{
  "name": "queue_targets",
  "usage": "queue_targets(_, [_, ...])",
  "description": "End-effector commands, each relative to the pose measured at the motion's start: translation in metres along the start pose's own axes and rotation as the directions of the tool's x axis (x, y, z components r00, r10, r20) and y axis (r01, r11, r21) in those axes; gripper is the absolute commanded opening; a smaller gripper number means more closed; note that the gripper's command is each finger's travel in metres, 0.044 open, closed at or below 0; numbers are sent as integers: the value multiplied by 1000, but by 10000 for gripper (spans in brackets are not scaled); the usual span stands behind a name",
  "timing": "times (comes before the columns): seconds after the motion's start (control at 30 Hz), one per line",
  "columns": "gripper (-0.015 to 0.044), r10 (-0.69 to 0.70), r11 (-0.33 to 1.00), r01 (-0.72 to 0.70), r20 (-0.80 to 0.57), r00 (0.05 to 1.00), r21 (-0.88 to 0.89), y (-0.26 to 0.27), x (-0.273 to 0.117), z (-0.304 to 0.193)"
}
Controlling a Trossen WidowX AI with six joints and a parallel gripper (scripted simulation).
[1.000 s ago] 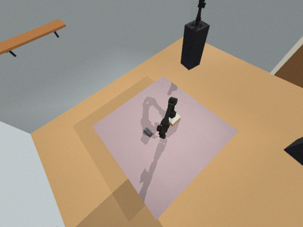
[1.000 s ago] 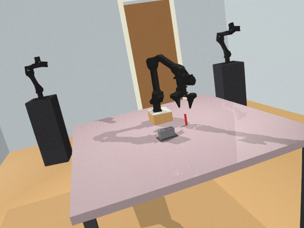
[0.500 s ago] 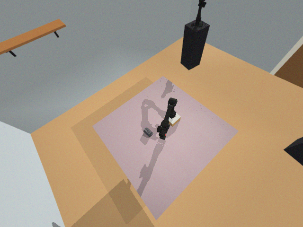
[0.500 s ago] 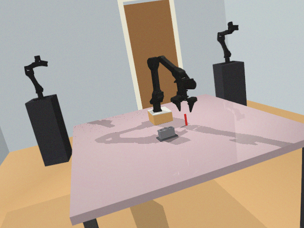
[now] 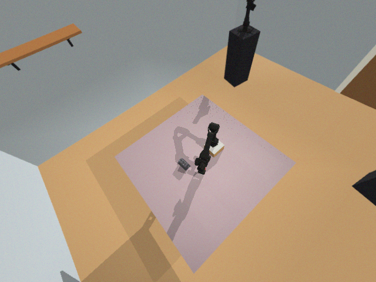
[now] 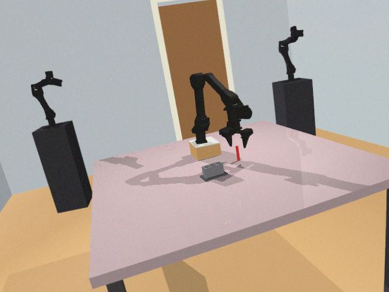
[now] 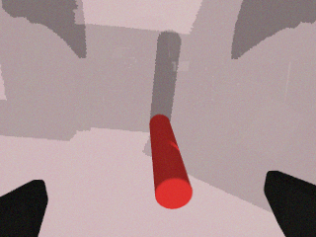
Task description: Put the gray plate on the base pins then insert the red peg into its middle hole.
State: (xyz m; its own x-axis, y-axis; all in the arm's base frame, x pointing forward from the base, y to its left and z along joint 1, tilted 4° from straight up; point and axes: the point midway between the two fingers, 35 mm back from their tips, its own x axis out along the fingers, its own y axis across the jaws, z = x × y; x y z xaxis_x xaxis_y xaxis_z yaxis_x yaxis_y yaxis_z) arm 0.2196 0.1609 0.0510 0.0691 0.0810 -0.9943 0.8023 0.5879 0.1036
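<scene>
The gray plate [image 5: 184,163] [image 6: 213,170] sits over the dark base [image 6: 205,179] and looks level; its pins are too small to make out. The red peg [image 6: 237,153] [image 7: 168,158] stands upright on the table, to the right of the plate in the exterior view; it is hidden under the arm in the top view. My gripper [image 6: 237,146] [image 7: 159,187] is open and empty, pointing down just above the peg. In the wrist view, the peg's top lies between the two fingers, touching neither.
The arm's mount block [image 5: 217,148] [image 6: 205,151] stands behind the plate on the pink table [image 5: 230,194] [image 6: 163,219]. Two more arms stand on black pedestals [image 6: 61,166] [image 6: 293,106] beyond the table.
</scene>
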Motion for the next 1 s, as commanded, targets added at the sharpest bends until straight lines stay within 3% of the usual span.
queue_targets(0.0, [440, -12, 1000, 12, 4, 1000, 7, -3, 10, 1])
queue_targets(0.53, [440, -11, 1000, 11, 4, 1000, 8, -5, 33, 1])
queue_targets(0.97, [99, -11, 1000, 11, 4, 1000, 8, -5, 33, 1])
